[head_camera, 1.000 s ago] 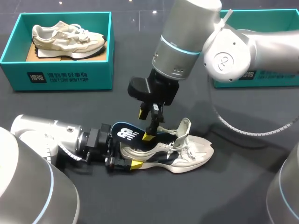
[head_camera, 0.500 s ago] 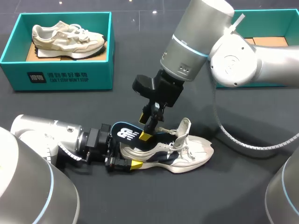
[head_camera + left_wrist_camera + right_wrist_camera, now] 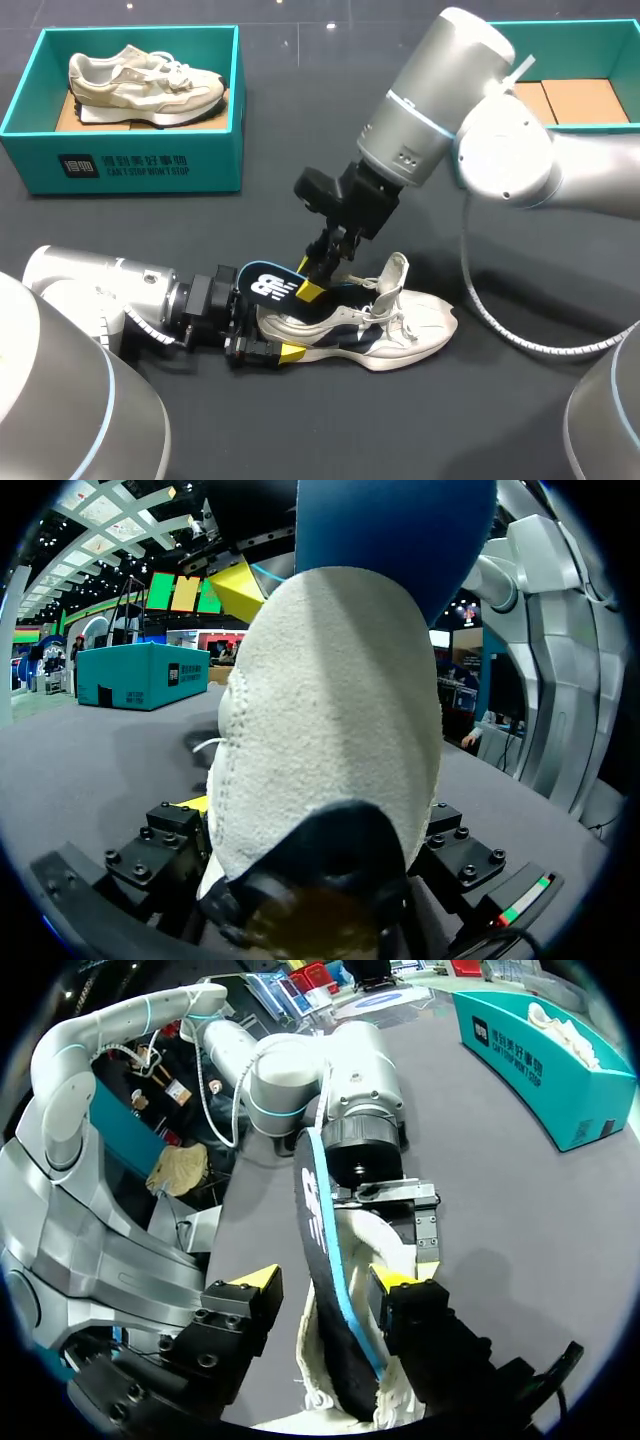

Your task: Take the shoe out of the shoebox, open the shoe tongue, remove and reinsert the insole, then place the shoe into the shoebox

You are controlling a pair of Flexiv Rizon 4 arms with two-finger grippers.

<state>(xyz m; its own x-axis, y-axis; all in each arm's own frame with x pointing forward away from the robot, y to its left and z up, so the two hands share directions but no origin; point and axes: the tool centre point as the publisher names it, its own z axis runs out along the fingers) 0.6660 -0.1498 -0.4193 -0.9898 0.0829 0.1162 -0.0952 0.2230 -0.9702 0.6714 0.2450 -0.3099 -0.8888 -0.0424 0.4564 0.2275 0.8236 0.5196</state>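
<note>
Two grippers share one shoe [image 3: 400, 325] — the left gripper [image 3: 265, 330] squeezes its heel, the right gripper [image 3: 318, 282] stands wide around the insole [image 3: 265, 285], which looks thin, light and bendy — best pinched near its heel end.

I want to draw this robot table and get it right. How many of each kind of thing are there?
Shoes: 2, the boxed shoe and the table shoe
Boxes: 2, the left box and the right box
Insoles: 1, the insole
Grippers: 2, the left gripper and the right gripper
Total: 7
</note>
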